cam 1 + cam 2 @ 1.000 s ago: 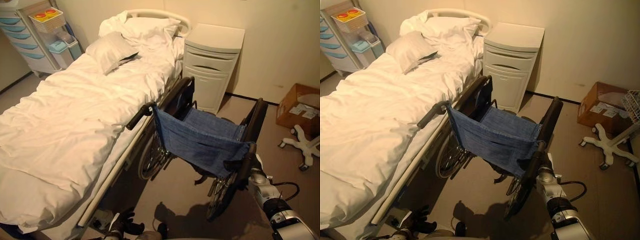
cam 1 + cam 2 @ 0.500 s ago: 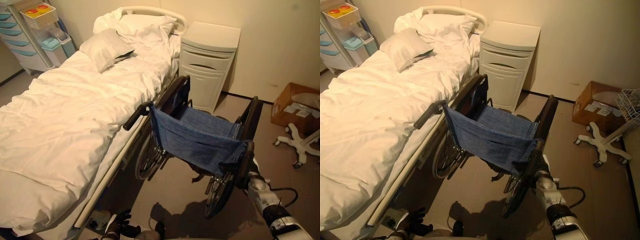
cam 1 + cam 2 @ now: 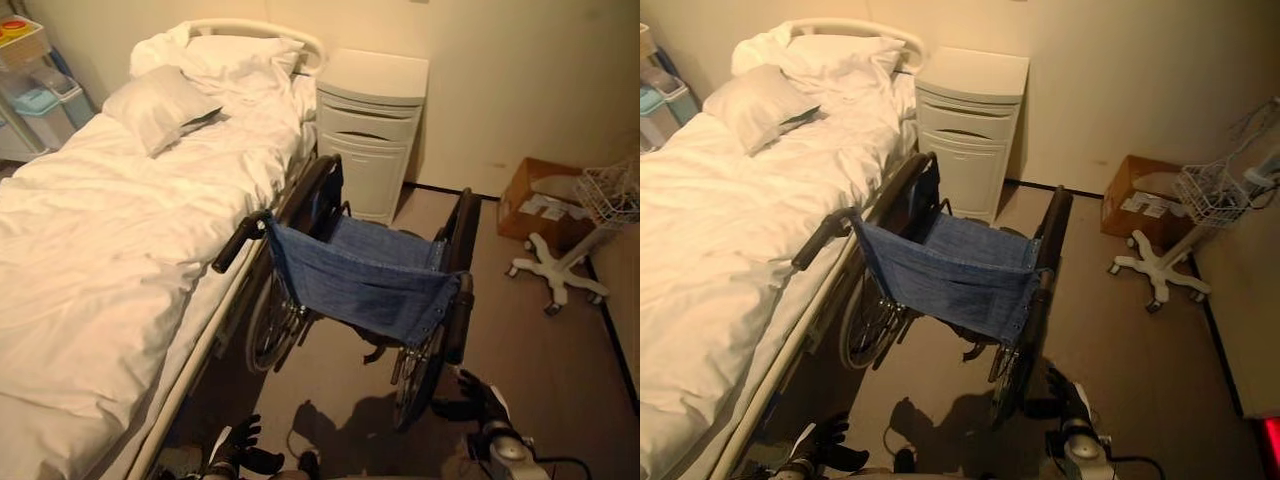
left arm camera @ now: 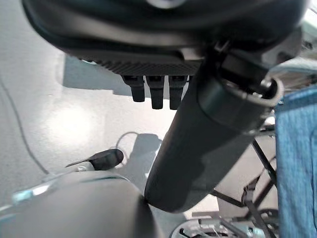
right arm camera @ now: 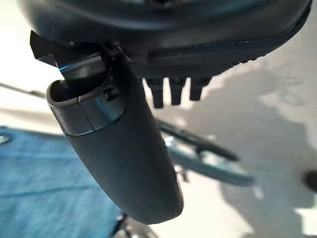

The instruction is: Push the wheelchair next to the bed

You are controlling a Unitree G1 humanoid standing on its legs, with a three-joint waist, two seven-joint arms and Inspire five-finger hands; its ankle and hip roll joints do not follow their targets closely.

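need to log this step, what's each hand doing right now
Left hand: open, holding nothing, low by the bed.
Right hand: open, holding nothing, just behind the wheelchair.

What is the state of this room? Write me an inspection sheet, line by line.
Surface: beige vinyl floor, bare around the chair.
Job's things: black-framed wheelchair with blue denim seat stands alongside the white-sheeted hospital bed, facing the headboard; whether they touch cannot be told.
Clutter: brown cardboard box and white wheeled stand by the wall, apart from the chair.
Hands: right hand open, behind the chair's right wheel, off the black push handle; left hand open, low by the bed's edge, holding nothing.
Cables: a thin one on the floor.
Surroundings: white bedside cabinet ahead of the chair; grey pillow on the bed.
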